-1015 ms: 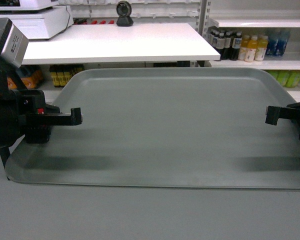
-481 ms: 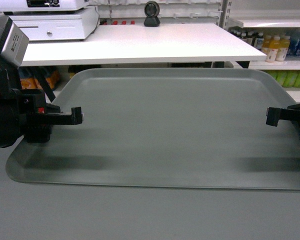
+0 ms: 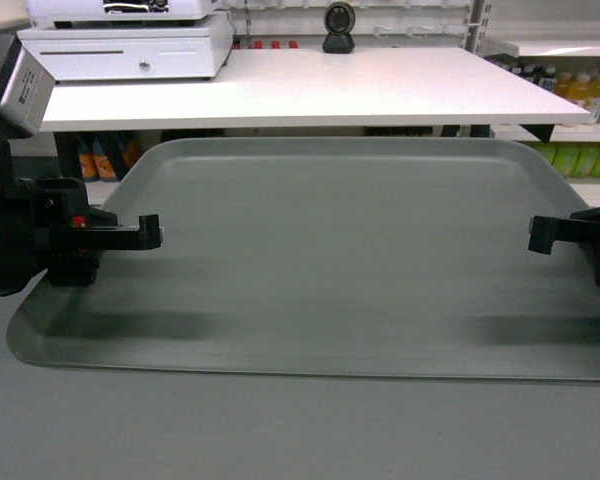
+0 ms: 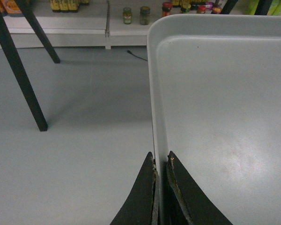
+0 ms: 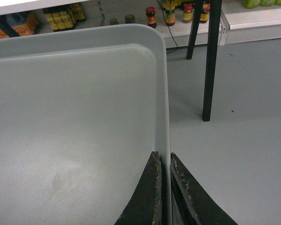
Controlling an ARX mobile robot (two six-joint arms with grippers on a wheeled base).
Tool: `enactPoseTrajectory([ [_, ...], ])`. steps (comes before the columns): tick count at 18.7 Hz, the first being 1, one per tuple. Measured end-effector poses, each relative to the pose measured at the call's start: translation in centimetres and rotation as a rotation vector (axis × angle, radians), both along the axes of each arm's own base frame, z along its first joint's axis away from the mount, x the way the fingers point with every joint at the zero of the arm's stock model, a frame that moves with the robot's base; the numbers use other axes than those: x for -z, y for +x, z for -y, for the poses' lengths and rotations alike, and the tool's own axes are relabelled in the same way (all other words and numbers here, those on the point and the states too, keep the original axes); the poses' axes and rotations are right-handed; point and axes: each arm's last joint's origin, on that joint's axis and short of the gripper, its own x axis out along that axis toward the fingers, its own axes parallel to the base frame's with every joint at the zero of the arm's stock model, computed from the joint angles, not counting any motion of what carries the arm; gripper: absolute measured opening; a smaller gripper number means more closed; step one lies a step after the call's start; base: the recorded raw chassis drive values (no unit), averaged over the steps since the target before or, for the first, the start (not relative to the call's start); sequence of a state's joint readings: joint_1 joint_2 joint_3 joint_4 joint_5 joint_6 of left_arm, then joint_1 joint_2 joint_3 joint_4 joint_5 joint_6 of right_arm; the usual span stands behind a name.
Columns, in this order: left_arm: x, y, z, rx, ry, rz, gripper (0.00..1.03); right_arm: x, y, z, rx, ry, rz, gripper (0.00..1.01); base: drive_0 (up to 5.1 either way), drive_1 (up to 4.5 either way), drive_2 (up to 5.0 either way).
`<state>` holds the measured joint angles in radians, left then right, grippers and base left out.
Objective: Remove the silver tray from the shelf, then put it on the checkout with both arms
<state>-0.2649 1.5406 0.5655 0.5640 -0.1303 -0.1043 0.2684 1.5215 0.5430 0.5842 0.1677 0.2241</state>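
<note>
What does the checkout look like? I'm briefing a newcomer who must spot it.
Beyond the far rim of the silver tray stands the checkout, a flat white tabletop on slanted black legs. Unlike the bottle shelves, it carries a cash drawer.

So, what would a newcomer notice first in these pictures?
The silver tray fills the middle of the head view, held above the floor. The left gripper and right gripper each pinch one side rim. Behind it stands the white checkout, with a cash drawer at its left.

head: fwd, slanting down | wrists: close (share silver tray (image 3: 340, 260))
</note>
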Motion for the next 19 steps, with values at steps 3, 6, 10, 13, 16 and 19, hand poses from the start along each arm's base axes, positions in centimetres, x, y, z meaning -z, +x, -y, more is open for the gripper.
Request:
enactPoseTrajectory([
  [3,0.01,-0.04,0.1,0.003,0.0,-0.001,0.04,-0.03,-0.01,0.01,0.001,0.0,0.002,0.03,-0.2,2.66,-3.0],
  [6,-0.02,-0.03,0.1,0.003,0.0,0.001,0.04,-0.04,-0.01,0.0,0.001,0.0,0.003,0.03,0.1,4.31,-4.2],
  [10,0.0,-0.03,0.09,0.002,0.0,0.0,0.04,-0.05,0.0,0.0,0.001,0.001,0.004,0.03,0.1,4.35,-4.1],
  [13,-0.06,-0.01,0.1,0.002,-0.001,0.005,0.04,-0.08,0.01,0.0,0.001,0.002,0.007,0.03,0.1,4.38,-4.1],
  [16,0.02,-0.04,0.09,0.002,0.001,-0.002,0.04,-0.05,0.0,0.0,0.001,0.001,0.005,0.03,0.0,4.23,-4.3],
  [19,0.01,-0.03,0.09,0.003,0.0,-0.001,0.04,-0.05,0.02,0.0,0.0,0.001,0.005,0.03,0.1,4.34,-4.1],
])
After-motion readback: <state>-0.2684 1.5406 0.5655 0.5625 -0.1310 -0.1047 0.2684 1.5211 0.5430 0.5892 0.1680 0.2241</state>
